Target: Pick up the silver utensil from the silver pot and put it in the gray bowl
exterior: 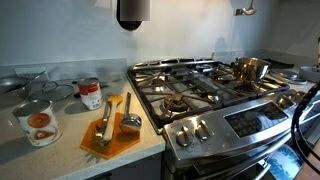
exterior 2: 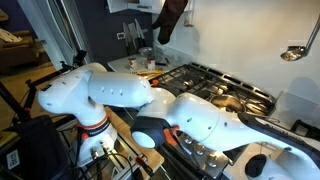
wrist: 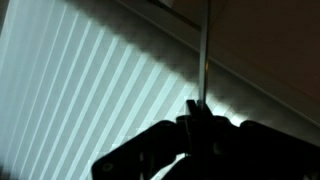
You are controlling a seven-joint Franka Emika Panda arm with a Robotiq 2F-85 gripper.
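The end effector [wrist: 192, 118], positioned well clear of the silver pot [exterior: 250, 69] on the stove [exterior: 240, 122], is closed narrowly on the thin handle of the silver utensil [wrist: 201, 50].

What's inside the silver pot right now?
No utensil shows above the silver pot; its wall hides the bottom. The claw grips the silver utensil.

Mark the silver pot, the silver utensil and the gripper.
silver pot [exterior: 250, 69]: exterior view, on its side wall.
silver utensil [wrist: 202, 50]: wrist view, on the thin handle.
gripper [wrist: 195, 112]: wrist view, between the fingertips.
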